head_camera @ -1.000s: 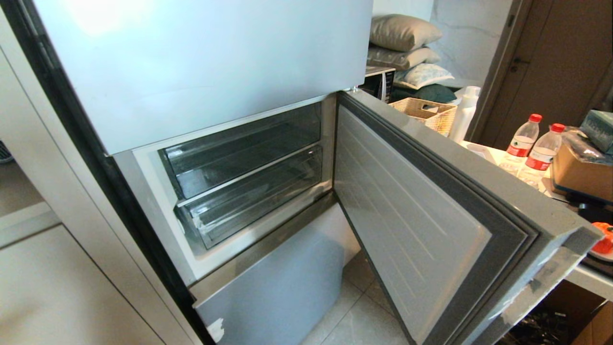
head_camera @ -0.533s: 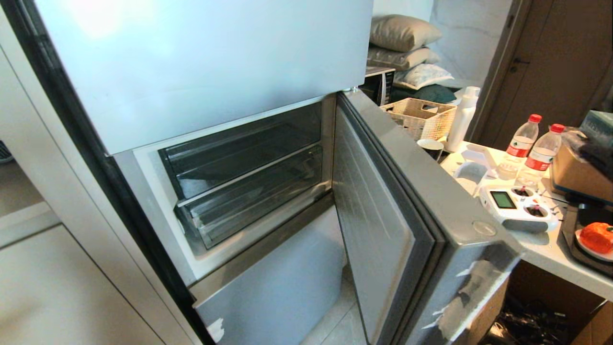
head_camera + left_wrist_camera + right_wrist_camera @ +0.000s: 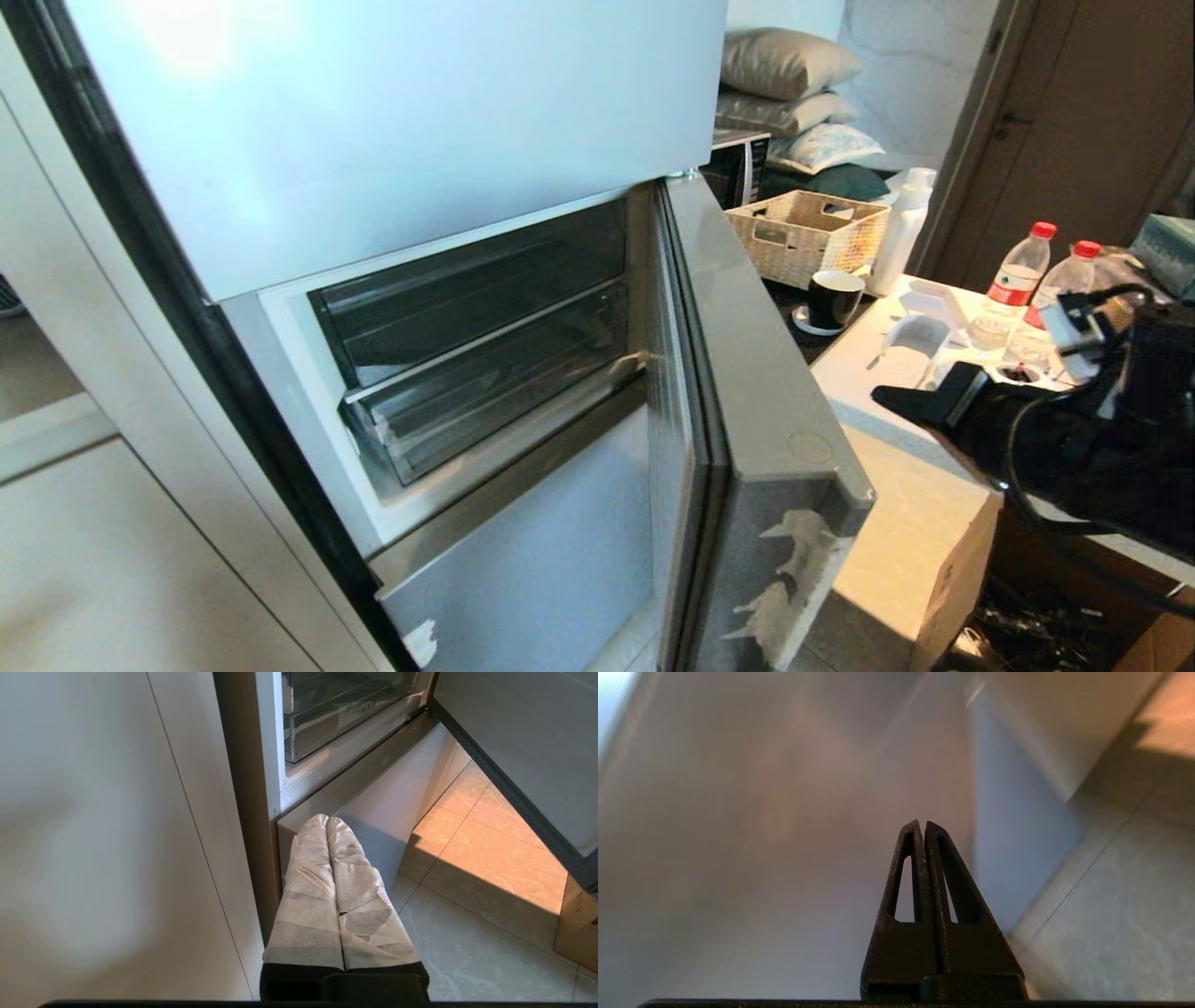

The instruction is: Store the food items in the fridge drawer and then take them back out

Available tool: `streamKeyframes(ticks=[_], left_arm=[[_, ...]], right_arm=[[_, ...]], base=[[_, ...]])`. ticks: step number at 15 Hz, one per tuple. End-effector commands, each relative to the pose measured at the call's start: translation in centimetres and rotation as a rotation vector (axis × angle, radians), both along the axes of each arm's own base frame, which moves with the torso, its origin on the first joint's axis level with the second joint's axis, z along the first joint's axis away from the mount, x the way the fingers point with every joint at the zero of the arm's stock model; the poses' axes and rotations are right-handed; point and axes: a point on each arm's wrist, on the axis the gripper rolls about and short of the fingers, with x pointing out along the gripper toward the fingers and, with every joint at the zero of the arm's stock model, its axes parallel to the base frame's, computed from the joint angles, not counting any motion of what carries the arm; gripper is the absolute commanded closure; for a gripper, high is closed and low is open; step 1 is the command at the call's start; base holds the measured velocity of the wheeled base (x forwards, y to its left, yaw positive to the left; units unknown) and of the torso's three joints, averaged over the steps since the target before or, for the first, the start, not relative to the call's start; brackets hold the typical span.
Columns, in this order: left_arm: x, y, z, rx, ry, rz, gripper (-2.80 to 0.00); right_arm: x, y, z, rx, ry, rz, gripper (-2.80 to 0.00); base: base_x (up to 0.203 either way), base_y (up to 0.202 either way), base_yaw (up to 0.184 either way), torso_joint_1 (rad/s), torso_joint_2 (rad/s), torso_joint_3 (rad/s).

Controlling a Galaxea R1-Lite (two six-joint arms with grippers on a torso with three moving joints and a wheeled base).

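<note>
The right gripper (image 3: 887, 399) comes in from the right edge of the head view, above the white table (image 3: 873, 373) and just right of the fridge door (image 3: 747, 373). Its fingers are pressed together on nothing; the arm behind them is cut off by the frame. In the right wrist view the surroundings are smeared to grey and orange, and only the floor can be made out.

The door stands edge-on, so its inner face is almost hidden. Inside, the drawer (image 3: 495, 392) sits pushed in under the shorter bin (image 3: 467, 289); glare on the clear plastic makes its contents hard to read, though it looks empty. The food is not visible in any view; the arm covers the part of the table behind it.

The left gripper (image 3: 327, 821), wrapped in pale tape, is clenched empty, low beside the fridge's bottom front corner. A mug (image 3: 834, 299), a basket (image 3: 805, 233) and two bottles (image 3: 1018, 266) stand on the table.
</note>
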Motion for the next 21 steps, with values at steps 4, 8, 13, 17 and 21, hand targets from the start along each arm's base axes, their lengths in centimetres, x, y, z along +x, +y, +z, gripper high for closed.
streamKeyframes(ticks=[4,8,13,17,21], left_arm=[[0.0,0.0,0.0,0.000,0.001,0.000,0.00],[0.0,0.0,0.0,0.000,0.001,0.000,0.00],[0.0,0.0,0.0,0.000,0.001,0.000,0.00],[0.0,0.0,0.0,0.000,0.001,0.000,0.00],[0.0,0.0,0.0,0.000,0.001,0.000,0.00]], right_arm=[[4.6,6.4,-2.7,-0.023,-0.051,0.205,0.00],[7.2,12.8,-2.9,-0.006,-0.111,0.329,0.00],[10.4,20.8,-1.6,0.101,-0.209,0.534,0.00],[9.3,21.3,0.6,0.208,-0.233,0.640,0.00],[4.9,17.6,2.0,0.182,-0.258,0.657,0.00]], base=[[0.000,0.000,0.000,0.000,0.00,0.000],[0.000,0.000,0.000,0.000,0.00,0.000],[0.000,0.000,0.000,0.000,0.00,0.000],[0.000,0.000,0.000,0.000,0.00,0.000],[0.000,0.000,0.000,0.000,0.00,0.000]])
